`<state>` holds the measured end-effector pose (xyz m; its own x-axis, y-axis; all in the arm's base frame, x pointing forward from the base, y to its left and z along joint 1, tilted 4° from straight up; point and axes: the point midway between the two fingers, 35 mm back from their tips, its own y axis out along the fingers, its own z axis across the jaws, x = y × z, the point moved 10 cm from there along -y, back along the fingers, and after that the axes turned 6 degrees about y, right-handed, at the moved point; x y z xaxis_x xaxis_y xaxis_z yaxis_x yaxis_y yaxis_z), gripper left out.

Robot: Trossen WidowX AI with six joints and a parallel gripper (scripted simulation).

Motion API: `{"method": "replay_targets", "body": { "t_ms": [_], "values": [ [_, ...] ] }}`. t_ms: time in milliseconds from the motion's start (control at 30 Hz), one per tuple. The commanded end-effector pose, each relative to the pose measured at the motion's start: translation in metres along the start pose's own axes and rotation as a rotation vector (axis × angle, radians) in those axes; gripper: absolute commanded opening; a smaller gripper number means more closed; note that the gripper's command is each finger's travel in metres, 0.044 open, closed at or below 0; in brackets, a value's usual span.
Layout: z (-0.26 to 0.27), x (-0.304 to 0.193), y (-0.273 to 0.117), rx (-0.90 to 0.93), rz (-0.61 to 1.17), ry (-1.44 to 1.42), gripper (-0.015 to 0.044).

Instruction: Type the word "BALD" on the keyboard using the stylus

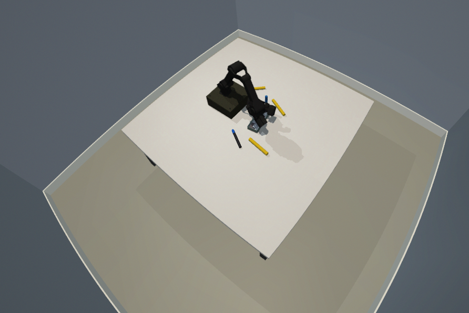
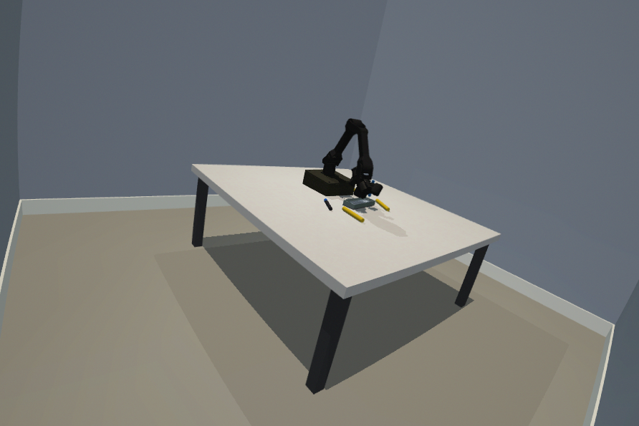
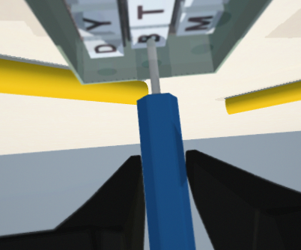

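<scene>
My gripper [image 3: 163, 162] is shut on the blue stylus [image 3: 162, 127] [image 1: 266, 98], its thin grey tip pointing away from the fingers. In the wrist view the tip overlaps the B key [image 3: 137, 40] of the keyboard [image 3: 128, 70] [image 1: 252, 127] [image 2: 354, 205]. Whether it touches the key cannot be told. The D key [image 3: 99, 50] is to the left and the M key [image 3: 205, 24] to the right. Y and T also show; the A and L keys are not in view. In the top and exterior views the arm hangs over the keyboard and hides part of it.
A black pen [image 1: 236, 140] [image 2: 328, 205] with a blue end lies beside the keyboard. Yellow sticks lie around it: one in front [image 1: 258, 146] [image 2: 353, 214], one on the far right [image 1: 278, 107] [image 2: 382, 205], one near the dark base box [image 1: 221, 105] [image 2: 322, 184].
</scene>
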<state>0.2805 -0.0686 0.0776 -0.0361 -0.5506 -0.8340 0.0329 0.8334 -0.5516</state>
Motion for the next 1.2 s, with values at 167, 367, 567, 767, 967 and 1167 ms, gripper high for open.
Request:
{"method": "replay_targets", "body": {
  "t_ms": [167, 367, 567, 767, 967, 1167],
  "values": [
    [0.000, 0.003, 0.002, 0.001, 0.003, -0.005, 0.0081],
    [0.000, 0.002, 0.001, 0.001, 0.003, -0.005, 0.0081],
    [-0.001, -0.009, -0.005, 0.001, 0.003, -0.005, 0.0081],
    [-0.003, -0.030, -0.017, 0.001, 0.003, -0.006, 0.0081],
    [-0.003, -0.027, -0.017, 0.005, 0.000, -0.003, 0.0084],
    [-0.010, -0.019, -0.040, 0.133, 0.007, 0.074, 0.0044]
  ]
}}
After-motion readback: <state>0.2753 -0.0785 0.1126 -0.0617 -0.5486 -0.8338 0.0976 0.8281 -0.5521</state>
